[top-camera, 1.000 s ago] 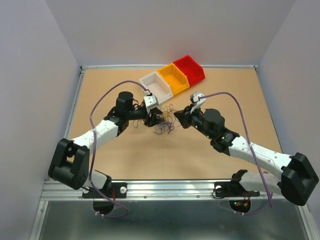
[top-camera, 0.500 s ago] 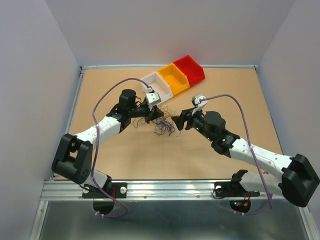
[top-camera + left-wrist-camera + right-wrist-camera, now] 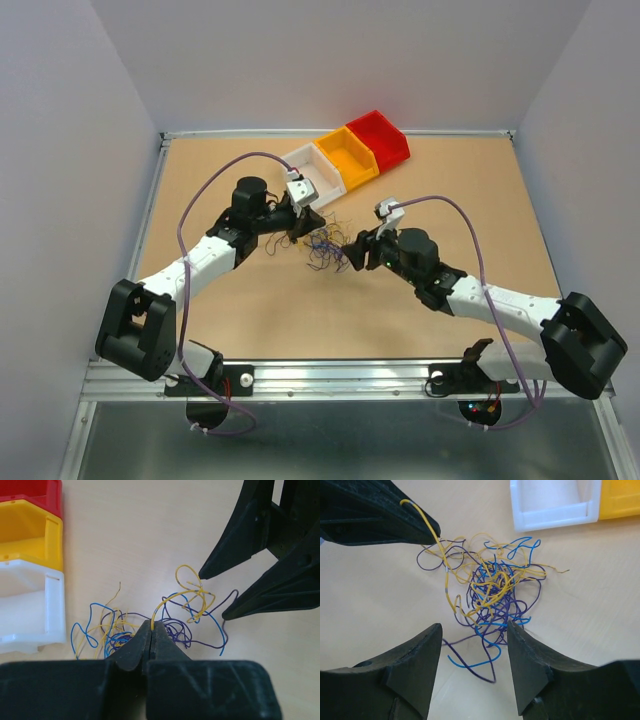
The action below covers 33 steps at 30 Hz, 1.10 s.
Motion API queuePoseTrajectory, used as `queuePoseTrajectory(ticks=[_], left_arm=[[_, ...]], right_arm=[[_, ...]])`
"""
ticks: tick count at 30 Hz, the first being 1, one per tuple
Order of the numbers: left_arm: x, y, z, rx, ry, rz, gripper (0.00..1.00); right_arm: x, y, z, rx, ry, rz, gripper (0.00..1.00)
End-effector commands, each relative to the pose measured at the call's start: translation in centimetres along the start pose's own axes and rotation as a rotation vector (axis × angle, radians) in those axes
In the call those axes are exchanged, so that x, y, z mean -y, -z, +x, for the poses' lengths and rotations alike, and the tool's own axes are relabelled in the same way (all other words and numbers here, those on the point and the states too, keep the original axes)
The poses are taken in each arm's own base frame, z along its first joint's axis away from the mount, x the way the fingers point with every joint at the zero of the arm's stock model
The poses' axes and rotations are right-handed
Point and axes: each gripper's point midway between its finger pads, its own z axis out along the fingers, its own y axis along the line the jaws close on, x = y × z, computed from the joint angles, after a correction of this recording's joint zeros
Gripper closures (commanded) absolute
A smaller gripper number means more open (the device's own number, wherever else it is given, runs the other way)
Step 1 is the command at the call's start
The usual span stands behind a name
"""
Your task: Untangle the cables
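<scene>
Yellow cable [image 3: 161, 604] is pinched in the left pincer [image 3: 151, 630], while the right pincer [image 3: 474, 630] gapes above the cables [image 3: 492, 587].

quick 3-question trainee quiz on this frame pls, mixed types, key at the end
1. True or false: the left gripper is shut on a yellow wire.
2. The right gripper is: A) open, facing the tangle; B) shut on a blue wire; C) parked off the table.
3. What colour is the bin nearest the tangle?

Key: 1 true. 2 A. 3 white: the white bin.
</scene>
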Motion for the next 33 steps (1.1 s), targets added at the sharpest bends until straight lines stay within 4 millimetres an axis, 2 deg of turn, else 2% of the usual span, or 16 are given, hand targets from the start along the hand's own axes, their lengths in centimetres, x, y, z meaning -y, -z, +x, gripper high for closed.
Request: queuePoseTrajectory(ticks=[1, 5, 10, 13, 17, 23, 33], left_arm=[[-1.4, 0.6, -3.6, 0.071, -0.038, -0.088, 1.00], [-3.2, 0.7, -3.3, 0.072, -0.012, -0.190, 1.00], [-4.2, 0.7, -2.9, 0.062, 0.004, -0.242, 1.00], [-5.1, 0.9, -2.7, 0.058, 0.020, -0.275, 1.00], [-5.6, 0.8, -2.2, 0.050, 0.033, -0.281, 1.00], [-6.2, 0.6, -1.7, 0.041, 0.040, -0.287, 1.00], [-6.5, 0.7, -1.5, 0.039, 0.051, -0.279, 1.00]], right_arm=[[-1.9, -0.4, -2.4, 0.089, -0.030, -0.085, 0.41], [-2.0, -0.4, -2.4, 0.089, -0.037, -0.088, 0.41], [-1.7, -0.7, -1.7, 0.056, -0.035, -0.076, 0.40], [-1.4, -0.5, -0.9, 0.035, -0.048, -0.061, 0.31], [-0.1, 0.2, 0.0, 0.019, -0.073, 0.008, 0.27], [-0.7, 1.0, 0.6, 0.005, -0.041, -0.043, 0.26], [-0.3, -1.2, 1.7, -0.037, 0.017, -0.032, 0.28]])
